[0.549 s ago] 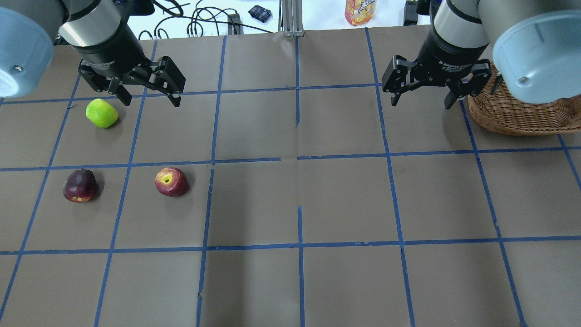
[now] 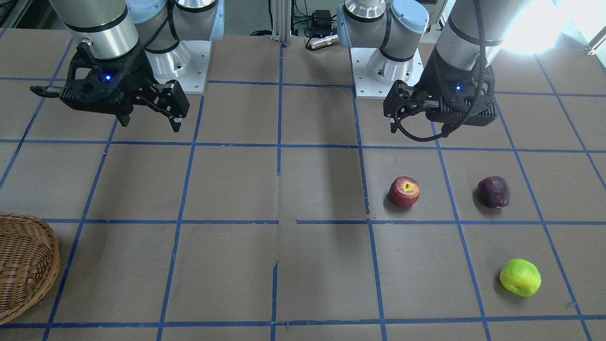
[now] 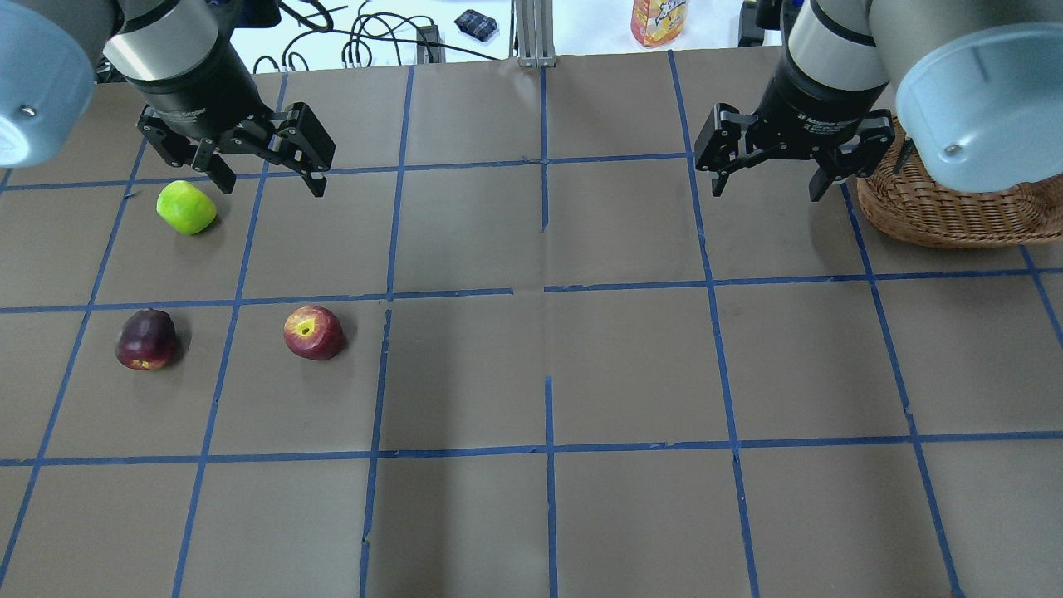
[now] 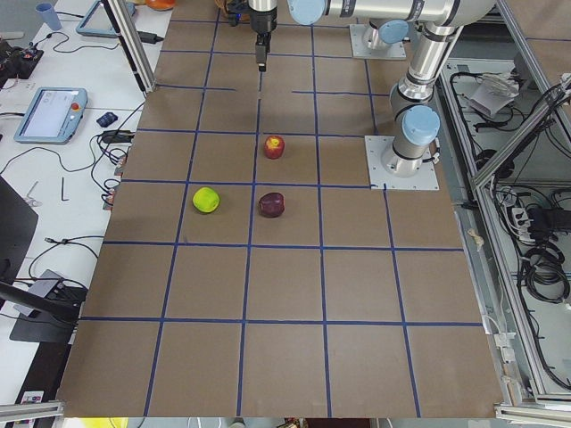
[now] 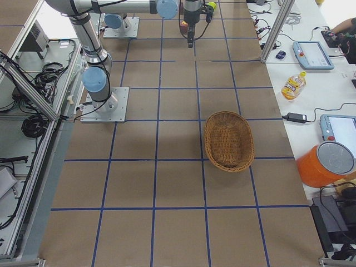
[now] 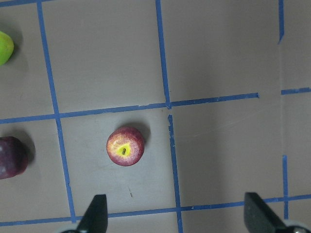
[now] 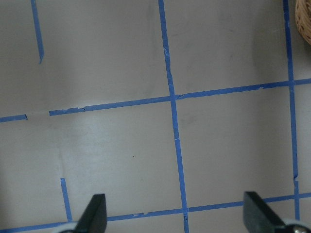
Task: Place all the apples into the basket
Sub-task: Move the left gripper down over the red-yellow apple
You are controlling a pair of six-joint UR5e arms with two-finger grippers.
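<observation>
Three apples lie on the brown table on my left side: a red apple (image 3: 314, 332) with a yellow stem dimple, a dark maroon apple (image 3: 146, 339) and a yellow-green apple (image 3: 187, 207). My left gripper (image 3: 270, 178) is open and empty. It hangs above the table just right of the green apple and the red apple. The left wrist view shows the red apple (image 6: 125, 146) between and ahead of the open fingers. My right gripper (image 3: 768, 187) is open and empty, just left of the wicker basket (image 3: 947, 208). The basket holds nothing in the exterior right view (image 5: 228, 140).
Blue tape lines divide the table into squares. Beyond the table's far edge are cables (image 3: 365, 37) and an orange bottle (image 3: 658, 21). In the front-facing view the basket (image 2: 23, 265) sits at the left edge and both arm bases stand at the top.
Both grippers have stayed in place, still open. The apples and the basket have not moved.
</observation>
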